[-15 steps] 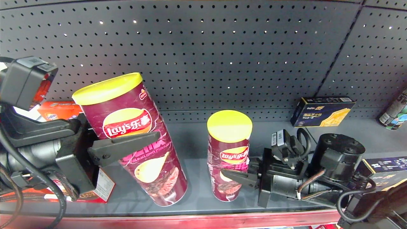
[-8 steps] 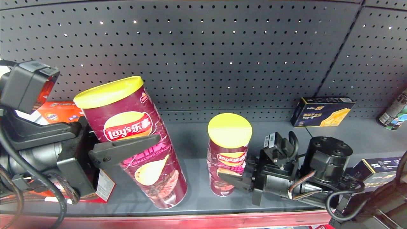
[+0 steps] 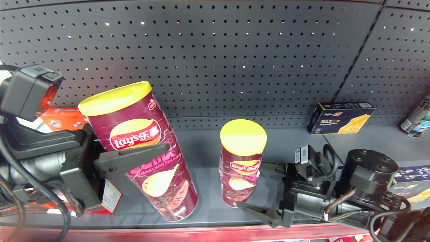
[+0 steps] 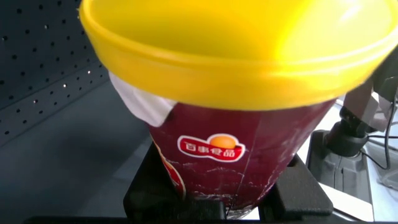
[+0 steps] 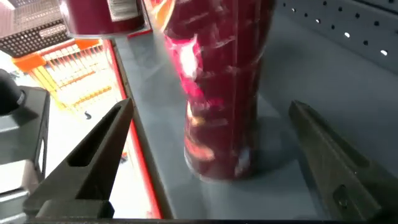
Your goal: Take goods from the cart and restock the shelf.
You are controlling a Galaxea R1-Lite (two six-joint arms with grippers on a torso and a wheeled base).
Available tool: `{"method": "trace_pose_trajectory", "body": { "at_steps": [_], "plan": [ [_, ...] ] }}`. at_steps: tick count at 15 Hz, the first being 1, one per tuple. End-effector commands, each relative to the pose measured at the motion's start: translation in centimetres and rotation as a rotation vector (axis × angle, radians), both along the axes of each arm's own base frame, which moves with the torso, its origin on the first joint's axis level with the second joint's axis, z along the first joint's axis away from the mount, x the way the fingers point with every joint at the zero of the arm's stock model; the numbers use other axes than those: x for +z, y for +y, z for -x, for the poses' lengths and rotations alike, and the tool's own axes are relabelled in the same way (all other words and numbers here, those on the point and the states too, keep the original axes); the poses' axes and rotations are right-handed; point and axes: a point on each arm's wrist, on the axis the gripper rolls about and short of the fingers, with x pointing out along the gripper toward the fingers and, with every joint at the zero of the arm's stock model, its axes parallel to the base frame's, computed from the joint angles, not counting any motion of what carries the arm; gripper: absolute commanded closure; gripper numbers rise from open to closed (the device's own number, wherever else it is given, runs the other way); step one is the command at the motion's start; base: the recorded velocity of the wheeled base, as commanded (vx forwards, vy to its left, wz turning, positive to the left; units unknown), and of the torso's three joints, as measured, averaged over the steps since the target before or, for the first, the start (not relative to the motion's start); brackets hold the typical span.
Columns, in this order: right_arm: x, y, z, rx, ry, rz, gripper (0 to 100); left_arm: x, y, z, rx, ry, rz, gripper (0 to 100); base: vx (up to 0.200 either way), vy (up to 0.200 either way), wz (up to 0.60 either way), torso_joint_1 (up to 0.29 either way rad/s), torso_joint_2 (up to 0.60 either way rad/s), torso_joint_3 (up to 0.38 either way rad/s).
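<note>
Two maroon chips cans with yellow lids are at the grey shelf (image 3: 205, 148). The left can (image 3: 144, 141) hangs tilted over the shelf's front left, and my left gripper (image 3: 146, 149) is shut on its middle. In the left wrist view its yellow lid (image 4: 236, 56) looms above the gripper (image 4: 230, 202), with the pads (image 4: 298, 193) pressed on the body. The second can (image 3: 242, 164) stands upright mid-shelf. My right gripper (image 3: 260, 188) is open just right of it, fingers apart from it. In the right wrist view this can (image 5: 224, 93) stands beyond the spread fingers (image 5: 87, 162).
A pegboard wall (image 3: 215, 60) backs the shelf. A dark blue box (image 3: 341, 117) lies at the back right, a dark can (image 3: 416, 117) at the far right, another box (image 3: 410, 181) front right. Orange boxes (image 3: 63, 116) sit at the left. The red shelf lip (image 3: 201, 233) runs along the front.
My right gripper set the second can down on the shelf, opened, and drew back to the right and toward the shelf's front. The left gripper and its can sank slightly.
</note>
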Motion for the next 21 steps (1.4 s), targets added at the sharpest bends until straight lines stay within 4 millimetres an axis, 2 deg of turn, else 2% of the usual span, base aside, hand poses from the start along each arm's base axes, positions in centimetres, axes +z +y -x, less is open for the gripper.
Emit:
{"method": "trace_pose_trajectory", "body": {
  "at_steps": [1,3,10,13,14,16,17,19,21],
  "plan": [
    [1.4,-2.5,1.8,-0.032,-0.037,-0.017,0,0.0,0.0,0.1,0.000,0.000,0.001,100,0.000,0.000,0.00,0.000,0.00,0.000],
    [1.6,-4.3,2.4,-0.078,-0.045,-0.020,0,0.1,0.1,0.2,0.000,-0.003,0.002,100,0.000,0.000,0.00,0.000,0.00,0.000],
    [4.8,-8.7,5.1,-0.203,-0.180,-0.101,0,0.3,0.1,0.3,0.000,-0.013,0.005,100,0.000,0.000,0.00,0.000,0.00,0.000],
    [6.4,-11.8,7.8,-0.315,-0.223,-0.112,0,0.3,0.2,0.5,-0.001,-0.016,0.006,100,0.000,0.000,0.00,0.000,0.00,0.000],
    [6.8,-13.2,9.6,-0.375,-0.218,-0.104,0,0.3,0.3,0.8,-0.001,-0.020,0.007,100,0.000,0.000,0.00,0.000,0.00,0.000],
    [6.8,-14.5,11.8,-0.476,-0.208,-0.102,0,0.3,0.4,1.0,-0.001,-0.022,0.008,100,0.000,0.000,0.00,0.000,0.00,0.000],
    [6.3,-15.3,14.2,-0.525,-0.185,-0.112,0,0.6,0.5,1.5,-0.003,-0.036,0.013,100,0.000,0.000,0.00,0.000,0.00,0.000],
    [5.6,-15.8,16.7,-0.534,-0.142,-0.140,0,0.6,0.6,1.7,-0.003,-0.038,0.014,100,0.000,0.000,0.00,0.000,0.00,0.000],
    [4.0,-16.4,19.4,-0.558,-0.092,-0.133,0,0.3,0.6,1.8,-0.003,-0.028,0.010,100,0.000,0.000,0.00,0.000,0.00,0.000]
  ]
}}
